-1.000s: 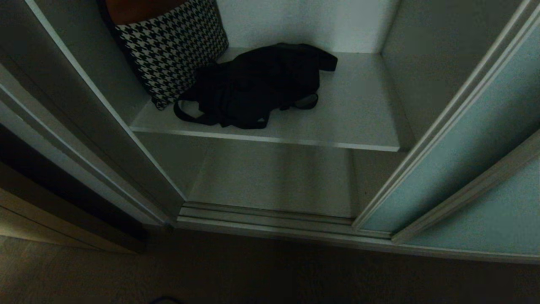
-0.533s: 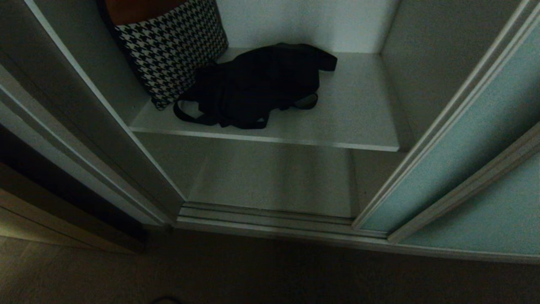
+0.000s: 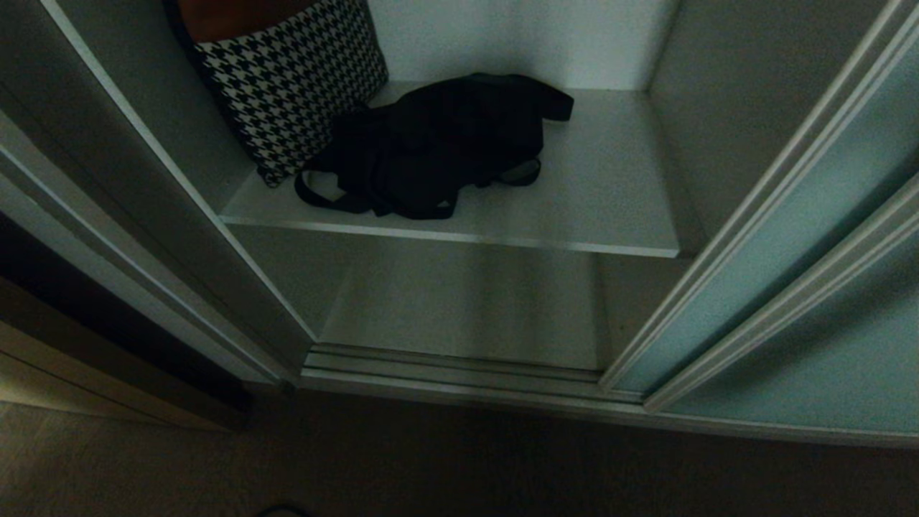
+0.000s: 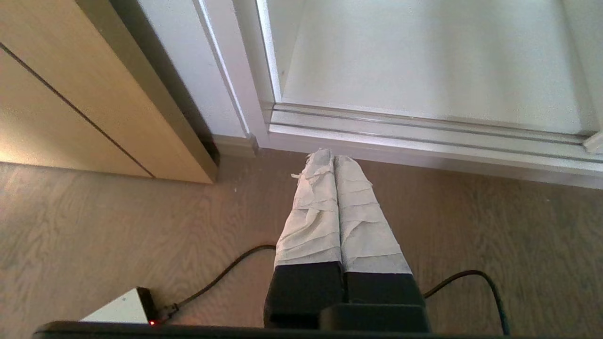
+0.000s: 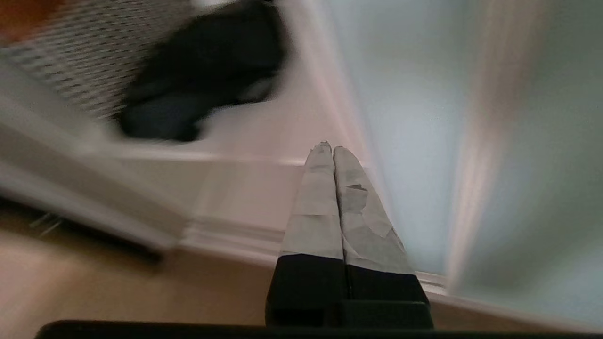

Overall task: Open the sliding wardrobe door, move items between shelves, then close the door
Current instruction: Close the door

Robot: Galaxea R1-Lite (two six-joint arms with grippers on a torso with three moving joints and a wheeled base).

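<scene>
Overhead, the floppy black fabric bag (image 3: 438,147) lies on the white-grey laminate upper shelf (image 3: 603,208), touching a houndstooth-patterned cushion (image 3: 294,79); the frosted pale blue-green sliding door (image 3: 775,251) stands at right. Left gripper (image 4: 333,157): fingers pressed together, empty, above wood-grain floor (image 4: 118,235). Right gripper (image 5: 329,148): likewise together, empty, beside the door.

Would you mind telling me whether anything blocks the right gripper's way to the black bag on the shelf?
Nothing visible does. The sliding wardrobe door stands off to the right, leaving the compartment open. The black bag lies on the upper shelf, beside the houndstooth cushion. The right gripper, shut, points into that opening.
</scene>
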